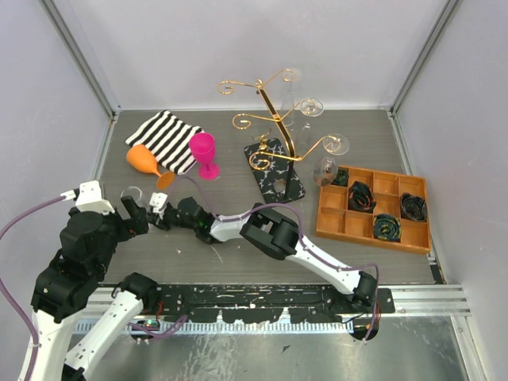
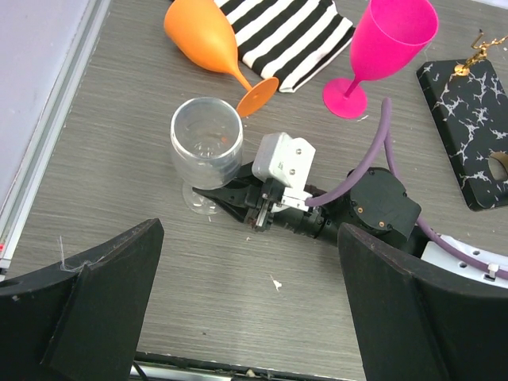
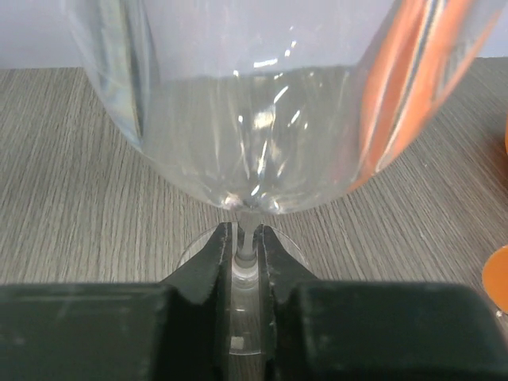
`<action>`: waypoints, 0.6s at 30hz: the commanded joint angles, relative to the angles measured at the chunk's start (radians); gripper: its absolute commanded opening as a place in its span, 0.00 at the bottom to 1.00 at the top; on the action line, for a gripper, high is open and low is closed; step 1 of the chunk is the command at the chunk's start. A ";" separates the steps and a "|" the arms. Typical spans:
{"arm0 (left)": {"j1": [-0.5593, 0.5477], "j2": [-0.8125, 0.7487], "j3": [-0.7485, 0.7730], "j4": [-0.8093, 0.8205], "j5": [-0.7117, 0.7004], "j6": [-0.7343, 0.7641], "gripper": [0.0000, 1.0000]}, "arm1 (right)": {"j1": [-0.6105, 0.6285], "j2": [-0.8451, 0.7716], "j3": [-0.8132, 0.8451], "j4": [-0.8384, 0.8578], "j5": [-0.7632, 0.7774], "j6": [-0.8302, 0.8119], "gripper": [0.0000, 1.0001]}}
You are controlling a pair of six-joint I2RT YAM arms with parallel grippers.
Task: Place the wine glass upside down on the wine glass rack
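- Your right gripper is clamped on the stem of the glass, just under the bowl, with one finger on each side.
- The glass stands upright, mouth up, with its foot on the table. In the overhead view it is at middle left, near the rail along the left edge.
- Your left gripper is spread wide and holds nothing. Its dark fingers fill the bottom corners of the left wrist view, with the glass and the right gripper just above and between them.
- The rack stands at upper centre of the overhead view, near the back edge and well apart from the glass. Its black base points toward the middle of the table.
- Clear glassware shows around the rack's right-hand arms. You cannot tell how many pieces.
- An orange glass lies on its side just above the held glass, its foot close to the rim.
- A pink glass stands upright between the held glass and the rack, beside a striped cloth.
- Bare table shows below the pink glass, and the right arm lies across it.
- An orange tray sits by the right edge.
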State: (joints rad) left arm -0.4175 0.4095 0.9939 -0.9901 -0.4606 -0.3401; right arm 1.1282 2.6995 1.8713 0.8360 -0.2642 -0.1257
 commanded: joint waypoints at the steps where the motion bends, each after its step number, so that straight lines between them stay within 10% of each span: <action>1: 0.006 0.005 -0.011 0.031 0.007 0.013 0.98 | -0.005 -0.048 -0.041 0.109 0.002 -0.013 0.07; 18: 0.016 -0.033 -0.008 0.023 -0.024 0.008 0.98 | -0.005 -0.285 -0.433 0.327 0.087 -0.018 0.01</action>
State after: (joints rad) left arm -0.4103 0.4049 0.9939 -0.9886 -0.4633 -0.3405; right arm 1.1255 2.5401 1.5269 1.0203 -0.2176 -0.1402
